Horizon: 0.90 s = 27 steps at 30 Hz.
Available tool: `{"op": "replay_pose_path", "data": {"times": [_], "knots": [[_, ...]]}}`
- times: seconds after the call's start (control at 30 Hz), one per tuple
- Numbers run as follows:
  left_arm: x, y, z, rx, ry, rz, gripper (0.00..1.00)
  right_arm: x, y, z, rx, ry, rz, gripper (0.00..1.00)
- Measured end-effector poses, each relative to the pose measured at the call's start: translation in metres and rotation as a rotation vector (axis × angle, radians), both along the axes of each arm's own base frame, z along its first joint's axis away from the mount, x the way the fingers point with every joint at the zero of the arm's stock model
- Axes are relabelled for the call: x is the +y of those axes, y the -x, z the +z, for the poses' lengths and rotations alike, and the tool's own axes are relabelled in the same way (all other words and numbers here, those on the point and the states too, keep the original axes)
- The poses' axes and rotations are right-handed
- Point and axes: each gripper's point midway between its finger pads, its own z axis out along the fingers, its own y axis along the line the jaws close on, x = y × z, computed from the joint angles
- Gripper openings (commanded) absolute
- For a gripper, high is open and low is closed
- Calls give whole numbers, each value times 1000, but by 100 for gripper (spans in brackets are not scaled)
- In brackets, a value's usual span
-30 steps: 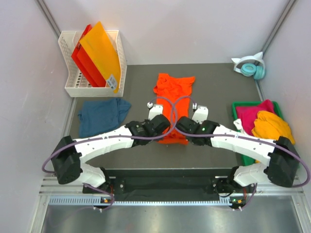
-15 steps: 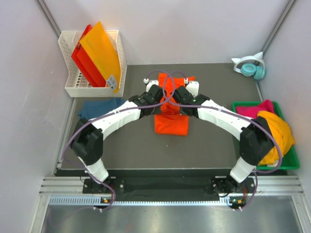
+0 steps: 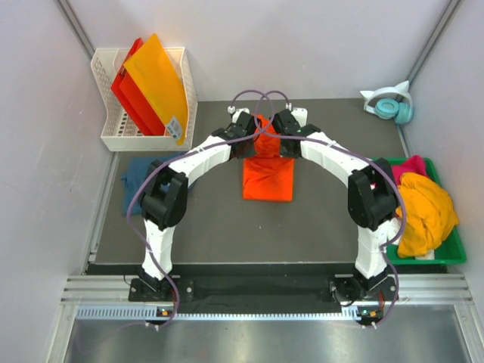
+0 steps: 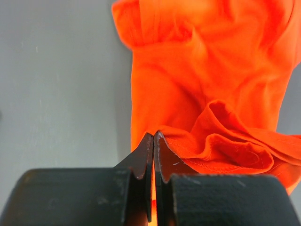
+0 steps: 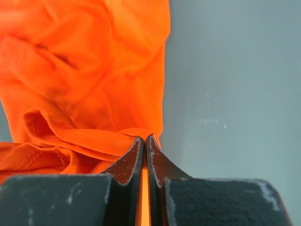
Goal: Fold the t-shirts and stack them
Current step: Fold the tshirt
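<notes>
1 orange tee (image 3: 268, 180) w/ rumpled hem

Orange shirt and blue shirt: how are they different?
The orange t-shirt is bright; the blue t-shirt is dark. The orange t-shirt lies mid-table, pinched by the left gripper and right gripper; the blue t-shirt lies at the left, partly hidden by the left arm, ungripped. Both are soft cloth on the table.

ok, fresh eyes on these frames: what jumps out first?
The bright orange t-shirt lies in the middle, its hem pinched up: the left tool and right tool are each shut on its cloth. Then the green bin at the right edge, holding a magenta shirt and a yellow-orange shirt.
</notes>
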Motion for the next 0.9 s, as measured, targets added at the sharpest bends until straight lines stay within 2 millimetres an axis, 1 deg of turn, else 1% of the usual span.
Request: {"op": "replay_pose_path", "data": {"times": [0.1, 0.23, 0.37, 0.4, 0.43, 0.47, 0.5, 0.53, 0.57, 0.6, 0.63, 0.67, 0.73, 0.8, 0.83, 0.9], "knots": [[-2, -16, 1, -13, 10, 7, 0, 1, -14, -1, -2, -7, 3, 0], [-4, -28, -3, -15, 16, 12, 0, -1, -26, -7, 4, -6, 3, 0], [-7, -38, -16, 0, 17, 6, 0, -6, -32, -21, 30, -3, -3, 0], [-7, -39, -20, 6, 16, 4, 5, -8, -32, -25, 39, -2, -4, 5], [-7, -40, -25, 16, 13, 5, 10, -8, -32, -30, 51, -2, -1, 14], [-7, -41, -29, 24, 12, 5, 16, -10, -34, -34, 58, -5, -2, 33], [-7, -42, -32, 32, 11, 5, 22, -10, -35, -36, 61, -6, -1, 41], [-6, -41, -34, 38, 10, 4, 32, -11, -36, -38, 62, -7, -2, 48], [-6, -40, -36, 46, 10, 4, 36, -11, -36, -40, 59, -11, 2, 57], [-5, -39, -36, 45, 11, 5, 40, -11, -36, -40, 50, -18, 5, 59], [-5, -39, -33, 34, 19, 6, 54, -11, -35, -38, 43, -26, 11, 61], [-2, -36, -31, 28, 23, 8, 60, -11, -32, -34, 42, -32, 18, 62], [4, -26, -21, 20, 28, 8, 61, -9, -29, -18, 20, -50, 32, 60], [10, -17, -3, -3, 46, 13, 59, -4, -23, 6, -28, -82, 50, 55], [11, -14, 8, -21, 61, 12, 57, -3, -18, 17, -49, -98, 59, 43], [11, -7, 31, -63, 110, 4, 51, -1, -3, 37, -87, -131, 79, 29]]}}
